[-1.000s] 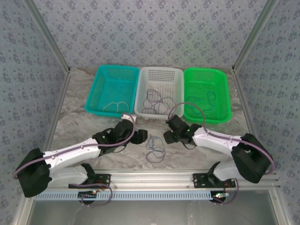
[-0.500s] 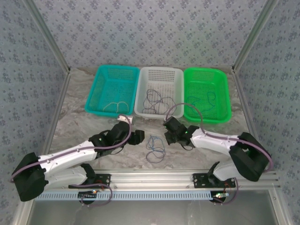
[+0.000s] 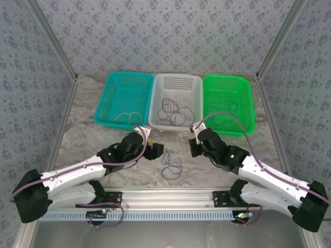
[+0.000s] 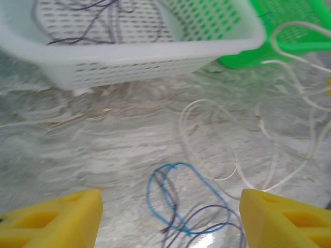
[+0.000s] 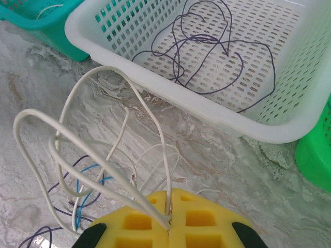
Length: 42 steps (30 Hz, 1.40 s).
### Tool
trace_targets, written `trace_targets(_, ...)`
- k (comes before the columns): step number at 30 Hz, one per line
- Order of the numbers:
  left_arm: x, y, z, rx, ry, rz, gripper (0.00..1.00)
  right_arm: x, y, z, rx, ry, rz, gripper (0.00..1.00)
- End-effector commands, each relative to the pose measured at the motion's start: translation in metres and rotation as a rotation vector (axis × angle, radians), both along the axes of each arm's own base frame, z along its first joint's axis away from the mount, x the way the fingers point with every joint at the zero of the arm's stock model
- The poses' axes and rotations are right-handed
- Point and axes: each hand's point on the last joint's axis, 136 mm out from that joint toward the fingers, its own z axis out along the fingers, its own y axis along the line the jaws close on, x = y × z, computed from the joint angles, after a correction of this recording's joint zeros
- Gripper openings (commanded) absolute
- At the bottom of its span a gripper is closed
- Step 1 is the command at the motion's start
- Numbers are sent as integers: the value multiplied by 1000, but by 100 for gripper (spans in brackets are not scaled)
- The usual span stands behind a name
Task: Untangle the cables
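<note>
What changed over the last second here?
The right gripper shut on the white cable and pulled it up and back from the blue and purple cables, its arm swinging out to the right. The left gripper stayed open beside that pile; the teal basket, white basket and green basket did not move.

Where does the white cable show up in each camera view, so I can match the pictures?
Top external: the white cable is faint, between the two arm tips, just in front of the white basket.
Left wrist: the white cable loops at centre and right, below the white basket.
Right wrist: the white cable rises in loops from the right fingers at bottom centre.
Shared landmark: the white basket.
</note>
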Motion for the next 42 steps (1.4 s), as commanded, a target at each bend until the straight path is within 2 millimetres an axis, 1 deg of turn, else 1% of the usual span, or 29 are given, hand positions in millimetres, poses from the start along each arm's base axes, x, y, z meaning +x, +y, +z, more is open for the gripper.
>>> trace_targets(1, -7, -32, 42, -128, -97, -138, 70, -7, -2, -11, -33, 30, 22, 6)
trace_targets(5, -17, -50, 52, -163, -123, -211, 70, -6, 3, -15, -29, 40, 27, 6)
trace_targets(9, -18, -63, 50, -156, -115, -240, 69, -5, 10, -18, -32, 46, 43, 6)
trace_targets(13, -13, -67, 43, -136, -105, -229, 67, -6, 12, -17, -29, 43, 53, 6)
trace_targets(18, -11, -72, 49, -156, -127, -235, 63, -8, 14, -17, -23, 45, 59, 6)
trace_targets(22, -8, -75, 46, -141, -126, -236, 59, -10, 18, -15, -6, 38, 75, 6)
trace_targets(30, -6, -77, 44, -139, -128, -231, 29, -11, 16, -14, -6, 33, 73, 7)
trace_targets(32, -5, -76, 44, -134, -129, -223, 18, -12, 14, -15, -4, 30, 68, 7)
trace_targets(35, -5, -74, 45, -132, -130, -222, 6, -12, 10, -17, -12, 34, 56, 8)
trace_targets(37, -6, -74, 46, -133, -130, -225, 0, -12, 8, -20, -23, 43, 49, 13)
trace_targets(38, -6, -74, 46, -133, -129, -226, 0, -12, 7, -22, -33, 50, 42, 18)
trace_targets(39, -7, -74, 47, -135, -131, -227, 0, -12, 5, -24, -42, 56, 35, 21)
trace_targets(41, -8, -73, 49, -140, -130, -228, 0, -12, 2, -27, -60, 65, 22, 25)
trace_targets(42, -8, -73, 50, -143, -132, -228, 0, -13, 1, -29, -65, 70, 22, 25)
